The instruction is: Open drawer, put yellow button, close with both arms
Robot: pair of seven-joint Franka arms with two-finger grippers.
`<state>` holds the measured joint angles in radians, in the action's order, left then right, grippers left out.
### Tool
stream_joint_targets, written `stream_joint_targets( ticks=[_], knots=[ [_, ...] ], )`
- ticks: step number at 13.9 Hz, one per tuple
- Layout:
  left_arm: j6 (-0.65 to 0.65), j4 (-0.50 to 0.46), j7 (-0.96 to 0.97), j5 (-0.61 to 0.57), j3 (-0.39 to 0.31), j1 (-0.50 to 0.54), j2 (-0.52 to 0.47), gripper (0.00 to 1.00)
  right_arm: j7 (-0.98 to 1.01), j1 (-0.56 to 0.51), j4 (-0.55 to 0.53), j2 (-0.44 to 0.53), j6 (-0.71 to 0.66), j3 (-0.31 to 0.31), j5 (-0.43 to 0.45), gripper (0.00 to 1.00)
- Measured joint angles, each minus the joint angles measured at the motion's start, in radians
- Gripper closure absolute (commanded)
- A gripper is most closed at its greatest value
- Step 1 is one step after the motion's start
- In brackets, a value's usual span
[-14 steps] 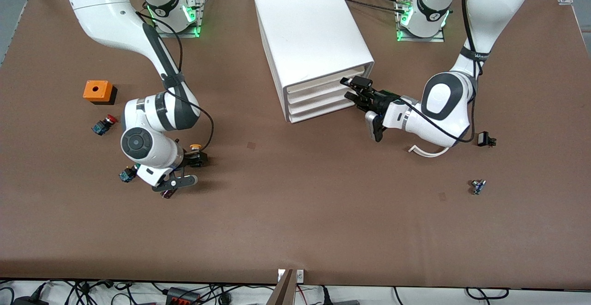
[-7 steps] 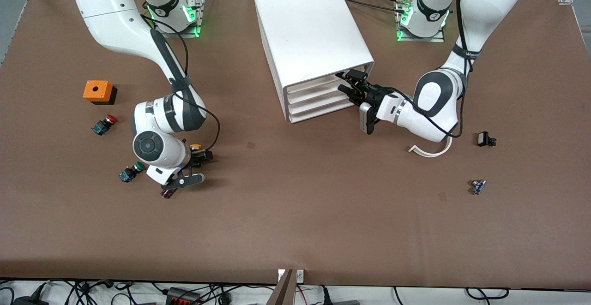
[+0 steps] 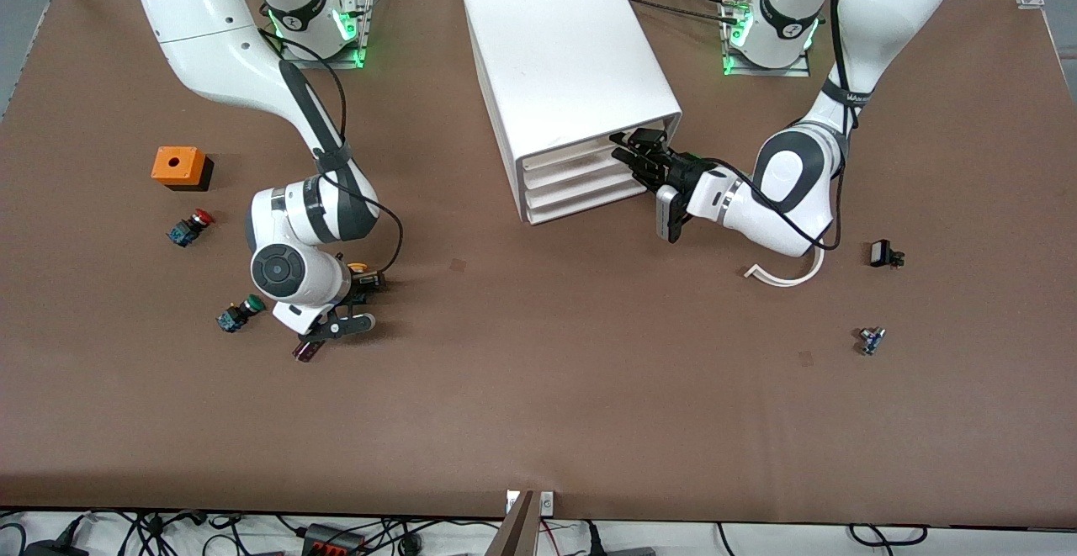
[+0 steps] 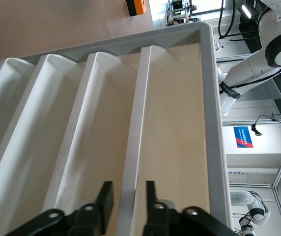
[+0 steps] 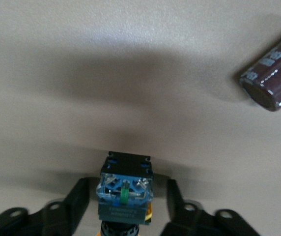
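Observation:
The white cabinet (image 3: 564, 51) stands at the back middle of the table, all four drawers pushed in. My left gripper (image 3: 627, 152) is at the front of the uppermost drawer (image 3: 589, 148). In the left wrist view my left gripper (image 4: 126, 196) is open, its fingers on either side of the front lip of that drawer (image 4: 175, 123), with small gaps. The yellow button (image 3: 357, 268) lies on the table. My right gripper (image 3: 363, 281) is low over it. In the right wrist view the button's blue base (image 5: 126, 189) sits between the open fingers of my right gripper (image 5: 126, 206), untouched.
A green-capped switch (image 3: 240, 312), a red-capped switch (image 3: 192, 225) and an orange box (image 3: 179, 166) lie toward the right arm's end. A brown cylinder (image 3: 305, 351) lies beside the right gripper. A white curved strip (image 3: 782, 274) and two small parts (image 3: 883, 253) (image 3: 871, 340) lie under the left arm.
My left gripper has moved in to the uppermost drawer's front. My right arm has shifted a little toward the cabinet, its gripper staying at the yellow button.

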<state>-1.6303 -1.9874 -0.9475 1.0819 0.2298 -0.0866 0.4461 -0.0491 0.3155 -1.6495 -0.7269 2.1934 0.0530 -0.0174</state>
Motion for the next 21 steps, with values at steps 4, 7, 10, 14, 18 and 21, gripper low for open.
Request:
stream_joint_targets(
  ticks=[4,7,10,14,18,21],
  knots=[
    [0.000,-0.003,-0.002,0.000,0.001,-0.001,0.006,0.97,0.000,0.000,0.013,0.015,-0.002,0.000,-0.002,1.00],
    [0.006,-0.003,-0.022,0.005,0.001,0.001,0.007,1.00,0.000,0.001,0.075,0.030,-0.043,0.000,-0.002,1.00],
    [0.006,0.000,-0.022,0.005,0.001,0.003,0.008,1.00,0.000,0.005,0.207,0.050,-0.166,-0.001,-0.002,1.00],
    [0.005,0.050,-0.022,0.005,-0.009,0.014,0.038,1.00,0.000,0.041,0.369,0.065,-0.266,-0.002,-0.002,1.00],
    [0.017,0.145,-0.022,-0.002,-0.026,0.032,0.109,1.00,-0.013,0.115,0.463,0.066,-0.292,-0.002,-0.002,1.00],
    [0.022,0.215,-0.016,-0.020,-0.041,0.035,0.143,0.99,-0.102,0.182,0.509,0.065,-0.294,-0.002,-0.002,1.00]
  ],
)
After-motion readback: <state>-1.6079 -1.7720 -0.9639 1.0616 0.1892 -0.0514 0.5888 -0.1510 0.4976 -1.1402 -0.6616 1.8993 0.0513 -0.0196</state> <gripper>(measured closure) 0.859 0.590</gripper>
